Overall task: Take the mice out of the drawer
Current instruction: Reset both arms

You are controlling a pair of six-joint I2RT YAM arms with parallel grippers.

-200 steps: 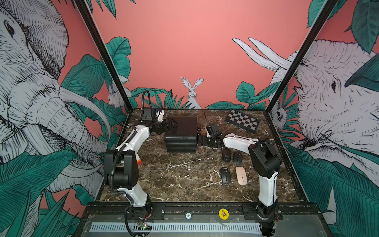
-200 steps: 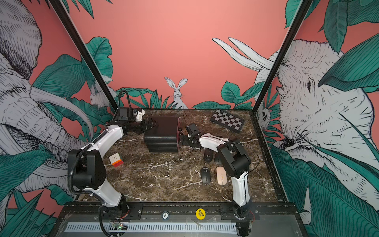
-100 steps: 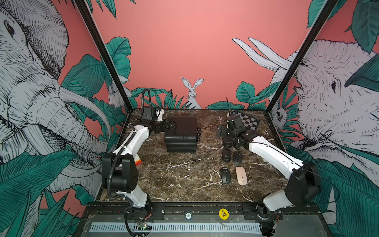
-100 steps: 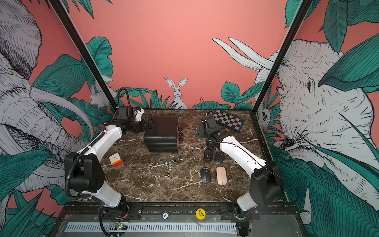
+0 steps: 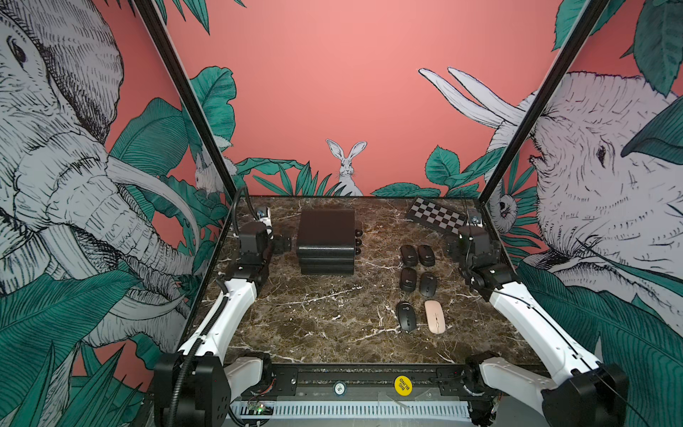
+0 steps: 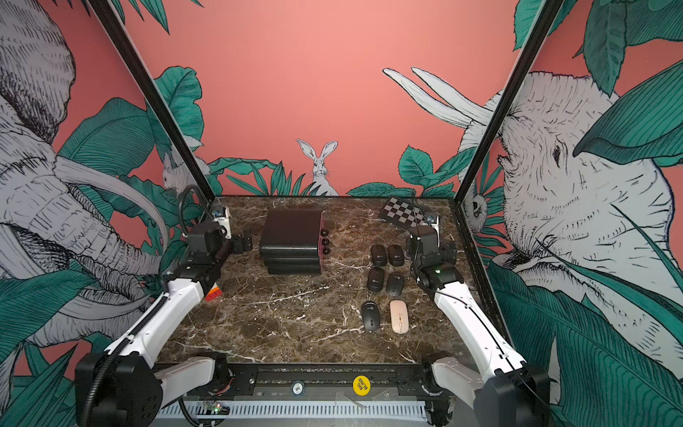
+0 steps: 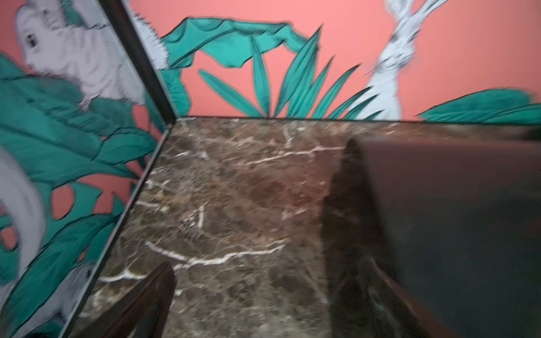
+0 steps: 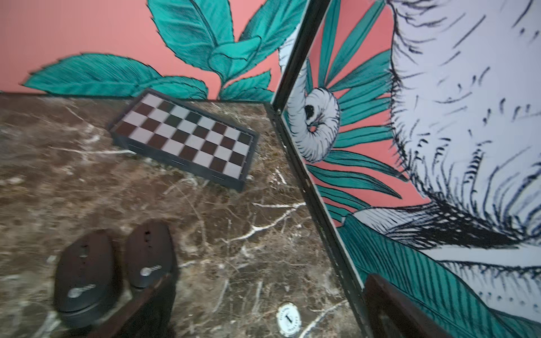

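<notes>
While mice (image 5: 408,279) lie on surface (image 5: 325,332), left end effector (image 7: 263,301) and right end effector (image 8: 263,310) are both spread, empty; sticker (image 8: 289,322) shows in right wrist view only.

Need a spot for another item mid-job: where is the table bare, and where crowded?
Bare: the wide marble stretch in front of the drawer unit, between the left arm and the mice; also the strip between drawer unit and chessboard. Crowded: the right side, where six mice lie in pairs beside the right arm.
</notes>
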